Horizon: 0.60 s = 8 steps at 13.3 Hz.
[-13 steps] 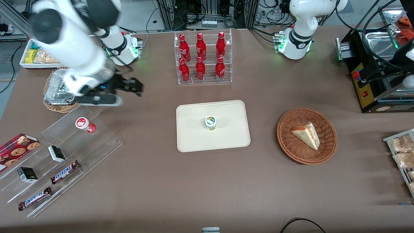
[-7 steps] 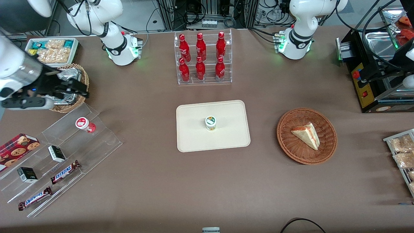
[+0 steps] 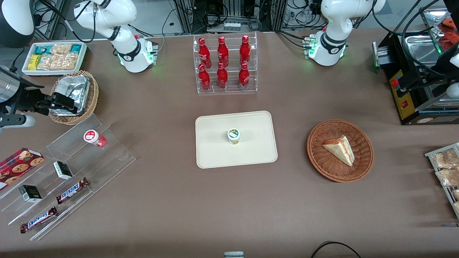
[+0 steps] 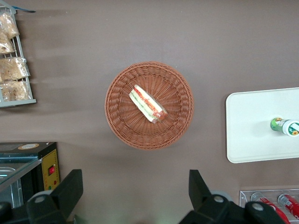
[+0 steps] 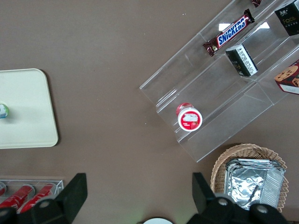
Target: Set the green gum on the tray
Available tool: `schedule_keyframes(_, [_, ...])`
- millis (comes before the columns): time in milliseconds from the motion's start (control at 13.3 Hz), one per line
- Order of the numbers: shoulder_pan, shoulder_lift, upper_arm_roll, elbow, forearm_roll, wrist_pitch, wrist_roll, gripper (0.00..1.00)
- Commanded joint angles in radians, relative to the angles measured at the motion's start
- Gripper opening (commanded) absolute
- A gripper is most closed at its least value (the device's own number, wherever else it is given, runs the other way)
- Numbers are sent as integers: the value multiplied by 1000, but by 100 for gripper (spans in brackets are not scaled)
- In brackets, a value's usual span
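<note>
Since the earlier pictures the right arm has been pulling away from the middle of the table, and now the gripper is hanging high over the working arm's end, above the wicker basket that is holding crumpled foil containers. Its fingers are standing spread wide apart and are holding nothing.

Starting at that end of the table in the front view, a white tub of snack packets is sitting farther from the camera than the foil basket. Nearer to the camera a clear stepped display is carrying a red gum bottle on its top step, and below it small dark boxes, two Snickers bars and a cookie box.

In the middle, a clear rack of red bottles is standing farther from the camera than the tray. The green gum is standing upright on the tray, about at its centre, well apart from the gripper.

Toward the parked arm's end a round brown basket is holding a sandwich wedge. Near the table's edge there, a wire rack of bagged snacks is showing only partly.
</note>
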Motion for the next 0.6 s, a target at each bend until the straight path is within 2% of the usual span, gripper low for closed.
schedule_keyframes(0, [-64,12,61,31,-21,-16,-10,100])
schedule_keyframes(525, [-64,13,64,39,-32,-19,-10,100])
